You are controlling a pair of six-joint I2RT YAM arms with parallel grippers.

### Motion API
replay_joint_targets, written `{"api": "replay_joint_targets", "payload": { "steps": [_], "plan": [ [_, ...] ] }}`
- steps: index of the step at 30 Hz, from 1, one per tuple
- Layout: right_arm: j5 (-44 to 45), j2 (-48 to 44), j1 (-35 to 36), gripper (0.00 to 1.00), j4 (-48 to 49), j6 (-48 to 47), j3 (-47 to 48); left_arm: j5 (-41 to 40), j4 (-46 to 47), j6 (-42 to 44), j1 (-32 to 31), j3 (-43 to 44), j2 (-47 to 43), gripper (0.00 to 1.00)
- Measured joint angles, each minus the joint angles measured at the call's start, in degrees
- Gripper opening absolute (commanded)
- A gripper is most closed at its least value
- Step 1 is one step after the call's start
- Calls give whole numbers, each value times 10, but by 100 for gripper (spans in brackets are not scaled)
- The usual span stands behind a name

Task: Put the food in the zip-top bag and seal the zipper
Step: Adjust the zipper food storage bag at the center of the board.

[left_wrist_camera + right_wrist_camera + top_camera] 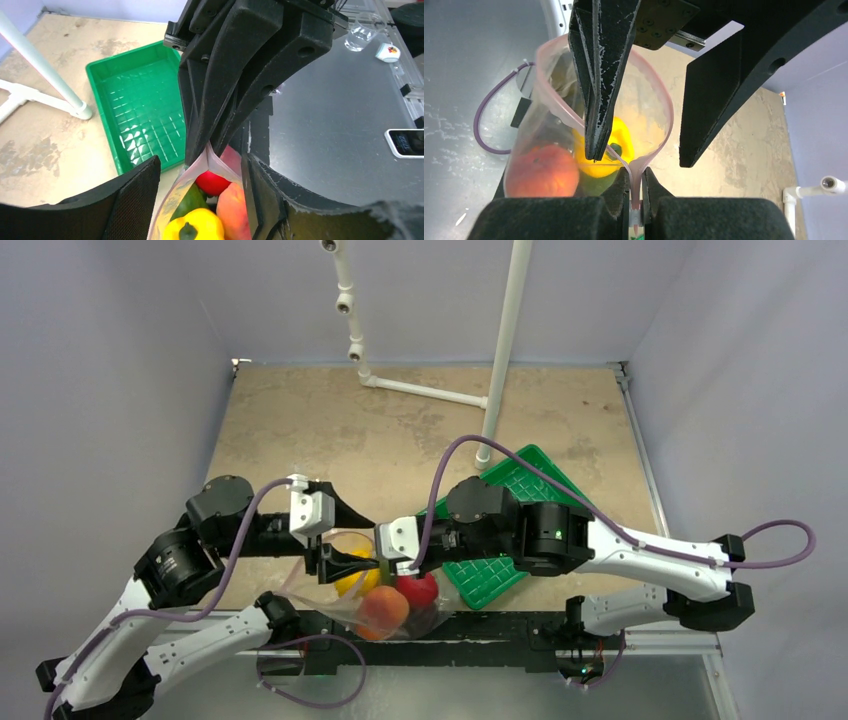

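Note:
The zip-top bag (325,602) hangs between my two grippers at the table's near edge, its mouth gaping. Inside lies the food: a yellow pepper (196,227), a red tomato (212,183), a peach (233,210) and a green piece (190,202). My right gripper (635,172) is shut on one end of the pale pink zipper (660,142), pinching both sides together. My left gripper (201,162) is open and straddles the mouth. One of its fingers (262,200) rests against the rim; the other stands apart from it. In the top view the left gripper (335,565) and right gripper (398,565) are close together.
A green ribbed tray (520,490) with nothing in it lies just behind the right gripper. A white pipe stand (505,350) rises behind it. On the grey surface below the table edge are a phone (405,142), a clear cup (362,35) and a small die (389,52).

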Motion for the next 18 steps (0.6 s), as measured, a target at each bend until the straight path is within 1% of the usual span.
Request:
{"api": "replay_joint_targets", "payload": {
  "steps": [5,11,18],
  "plan": [
    [0,-15,0,0,-1,6,-19,24,-1,-1,0,0,32,58],
    [3,-23,0,0,-1,22,-28,44,-18,-7,0,2,76,55],
    [22,-32,0,0,-6,53,-33,43,-44,-25,-1,12,100,50]
  ]
}}
